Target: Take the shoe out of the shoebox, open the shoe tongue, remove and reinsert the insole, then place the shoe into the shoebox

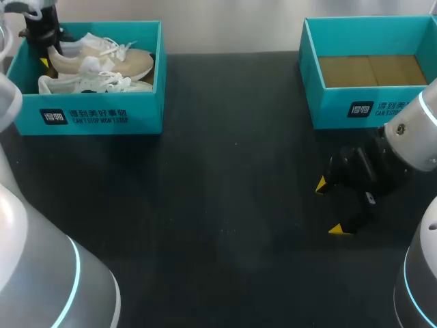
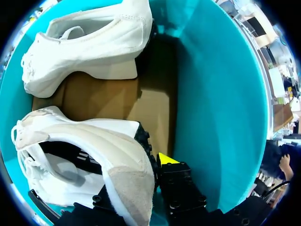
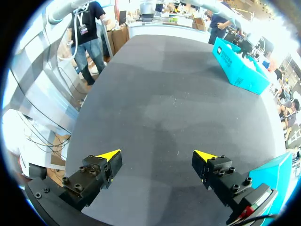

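Observation:
The teal shoebox (image 1: 102,117) at the table's far left holds two white and beige shoes. My left gripper (image 1: 45,57) reaches down into its left end and is shut on the heel of the rear shoe (image 1: 102,60), which lies tilted with its beige upper showing. In the left wrist view that shoe's heel (image 2: 129,186) sits between the fingers of the left gripper (image 2: 141,172), with one yellow tip (image 2: 167,159) showing beside it. The second shoe (image 2: 89,42) lies ahead on the cardboard floor. My right gripper (image 1: 330,207) (image 3: 157,155) hovers open over the bare table, holding nothing.
A second teal box (image 1: 355,106) with only a cardboard floor stands at the far right, just behind my right gripper. Dark tabletop (image 1: 225,205) stretches between the two boxes. In the right wrist view the shoebox (image 3: 240,68) is far ahead across the table.

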`<control>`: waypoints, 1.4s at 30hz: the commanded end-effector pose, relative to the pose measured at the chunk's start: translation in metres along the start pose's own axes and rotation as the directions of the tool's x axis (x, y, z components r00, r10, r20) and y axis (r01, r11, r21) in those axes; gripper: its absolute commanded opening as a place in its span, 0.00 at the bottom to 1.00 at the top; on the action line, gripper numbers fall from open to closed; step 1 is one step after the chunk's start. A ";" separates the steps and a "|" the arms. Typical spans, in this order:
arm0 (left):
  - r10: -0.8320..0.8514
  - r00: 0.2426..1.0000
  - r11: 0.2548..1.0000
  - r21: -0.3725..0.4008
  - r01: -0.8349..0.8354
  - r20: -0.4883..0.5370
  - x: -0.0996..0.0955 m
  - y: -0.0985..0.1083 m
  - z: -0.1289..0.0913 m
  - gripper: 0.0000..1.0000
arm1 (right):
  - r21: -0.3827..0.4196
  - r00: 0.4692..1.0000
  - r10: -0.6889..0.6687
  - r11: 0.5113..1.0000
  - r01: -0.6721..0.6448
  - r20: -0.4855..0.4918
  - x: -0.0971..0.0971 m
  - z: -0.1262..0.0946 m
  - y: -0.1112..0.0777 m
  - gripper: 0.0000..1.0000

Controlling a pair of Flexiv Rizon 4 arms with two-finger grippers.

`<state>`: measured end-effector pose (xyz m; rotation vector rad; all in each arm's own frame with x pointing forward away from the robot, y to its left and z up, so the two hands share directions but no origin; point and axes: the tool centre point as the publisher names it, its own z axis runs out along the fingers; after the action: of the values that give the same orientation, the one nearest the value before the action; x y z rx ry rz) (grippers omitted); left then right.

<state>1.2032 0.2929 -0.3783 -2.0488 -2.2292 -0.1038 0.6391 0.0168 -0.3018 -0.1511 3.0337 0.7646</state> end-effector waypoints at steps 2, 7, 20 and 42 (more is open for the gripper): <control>-0.008 1.000 1.000 0.001 0.008 0.009 0.000 0.008 0.002 0.00 | 0.002 1.000 -0.001 1.000 0.001 0.002 0.001 0.001 0.000 1.00; -0.014 1.000 1.000 -0.005 0.014 0.010 -0.001 0.010 0.001 0.00 | 0.002 1.000 -0.001 1.000 0.001 0.002 0.001 0.001 0.000 1.00; -0.003 1.000 1.000 -0.006 0.004 0.026 -0.005 0.010 0.002 0.00 | 0.002 1.000 -0.001 1.000 0.001 0.002 0.001 0.001 0.000 1.00; 0.003 0.998 1.000 -0.012 -0.002 0.064 -0.015 0.003 -0.017 0.89 | 0.002 1.000 -0.001 1.000 0.001 0.002 0.001 0.001 0.000 1.00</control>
<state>1.2091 0.2757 -0.3729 -2.0904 -2.2717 -0.0580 0.6391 0.0168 -0.3018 -0.1511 3.0337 0.7646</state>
